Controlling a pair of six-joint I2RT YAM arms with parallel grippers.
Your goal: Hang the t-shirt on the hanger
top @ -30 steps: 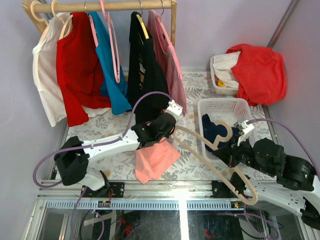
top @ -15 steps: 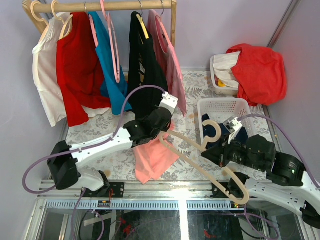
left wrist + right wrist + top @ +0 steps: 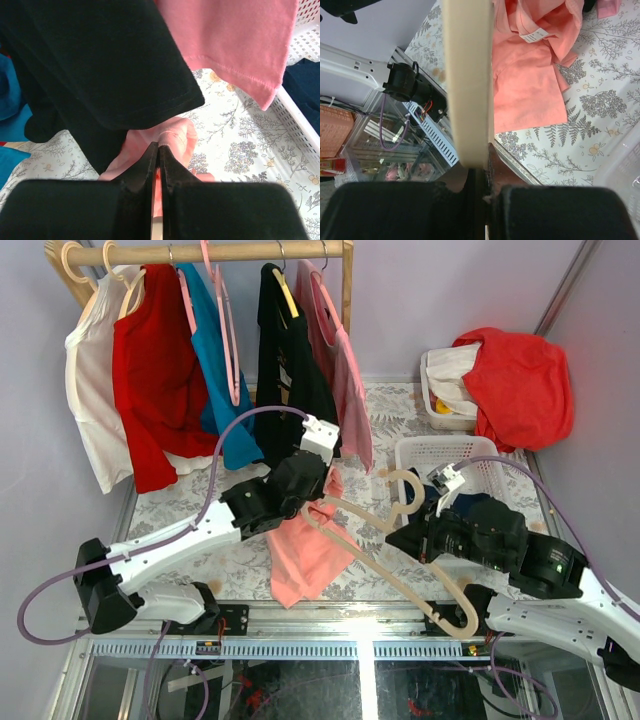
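The salmon t-shirt point(image 3: 305, 555) hangs limp from my left gripper point(image 3: 322, 498), which is shut on a bunched fold of it above the table. In the left wrist view the black fingertips point(image 3: 152, 155) pinch the t-shirt point(image 3: 177, 137) under a black garment's hem. The cream hanger point(image 3: 370, 555) is held off the table by my right gripper point(image 3: 405, 537), shut on it below the hook. One arm tip of the hanger touches the t-shirt beside the left gripper. In the right wrist view the hanger point(image 3: 467, 75) runs up from the right gripper point(image 3: 481, 172), with the t-shirt point(image 3: 530, 85) beyond it.
A wooden rail point(image 3: 210, 252) at the back left carries white, red, blue, black and pale pink garments. A white basket point(image 3: 420, 452) with dark blue cloth stands on the right. Behind it a tub point(image 3: 435, 405) holds a red shirt. The metal front rail point(image 3: 300, 612) edges the table.
Both arms have moved left and towards the back. The hanger has travelled from over the basket towards the t-shirt. The left gripper has lifted the t-shirt higher.
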